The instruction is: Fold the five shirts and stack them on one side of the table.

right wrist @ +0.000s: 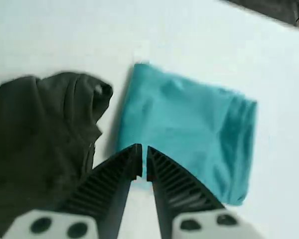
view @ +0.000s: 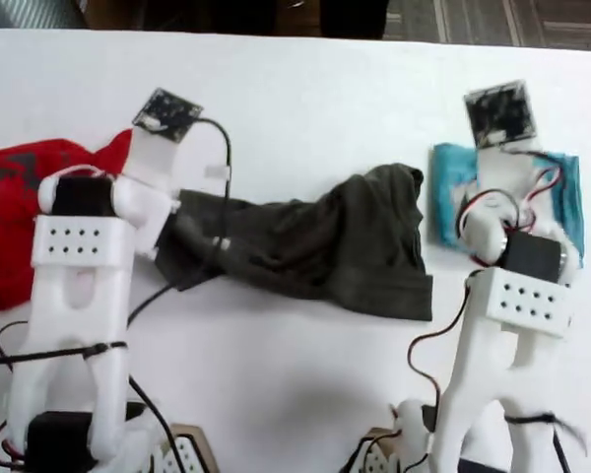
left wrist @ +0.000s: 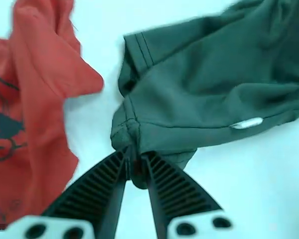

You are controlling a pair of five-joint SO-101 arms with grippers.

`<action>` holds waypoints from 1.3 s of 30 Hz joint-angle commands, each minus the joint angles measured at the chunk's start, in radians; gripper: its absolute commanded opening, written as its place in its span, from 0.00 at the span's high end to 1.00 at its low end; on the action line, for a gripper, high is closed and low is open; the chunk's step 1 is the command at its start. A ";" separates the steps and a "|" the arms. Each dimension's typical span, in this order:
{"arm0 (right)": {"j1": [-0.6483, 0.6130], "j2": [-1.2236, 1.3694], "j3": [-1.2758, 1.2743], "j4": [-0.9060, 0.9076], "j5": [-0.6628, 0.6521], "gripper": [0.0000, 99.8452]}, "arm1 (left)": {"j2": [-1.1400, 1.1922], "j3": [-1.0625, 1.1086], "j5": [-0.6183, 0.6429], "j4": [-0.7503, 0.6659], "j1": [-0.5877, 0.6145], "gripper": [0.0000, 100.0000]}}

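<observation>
A crumpled dark green shirt (view: 315,241) lies across the middle of the table. My left gripper (left wrist: 134,167) is shut on a seamed corner of this dark green shirt (left wrist: 214,94), at its end nearest the red shirt. The red shirt (view: 10,212) lies rumpled at the far left, and the red shirt (left wrist: 30,114) shows a dark print. A folded teal shirt (view: 448,187) sits at the right, partly under the right arm (view: 517,286). My right gripper (right wrist: 142,162) hangs shut over the near edge of the teal shirt (right wrist: 189,124), with nothing seen between its fingers.
The white table (view: 305,89) has bare room along the far side and in front of the dark shirt. Cables trail from both arm bases at the near edge. The dark shirt (right wrist: 40,139) lies close beside the teal one.
</observation>
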State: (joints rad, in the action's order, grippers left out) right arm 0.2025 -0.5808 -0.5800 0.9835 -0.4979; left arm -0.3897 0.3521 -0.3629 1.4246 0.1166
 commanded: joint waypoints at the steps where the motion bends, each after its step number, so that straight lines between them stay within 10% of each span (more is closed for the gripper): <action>1: 0.001 0.062 -0.101 0.008 -0.031 0.92 | -0.021 0.035 0.006 -0.044 -0.009 0.97; 32: -0.077 0.568 -0.094 -0.102 -0.117 0.81 | -0.018 0.042 0.006 -0.092 -0.011 0.97; 39: -0.079 0.570 -0.094 -0.099 -0.118 0.99 | -0.018 0.042 0.006 -0.094 -0.011 0.97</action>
State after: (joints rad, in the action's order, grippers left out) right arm 0.1289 -0.0130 -0.7089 0.8945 -0.6191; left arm -0.3897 0.4058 -0.3629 1.3495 0.1166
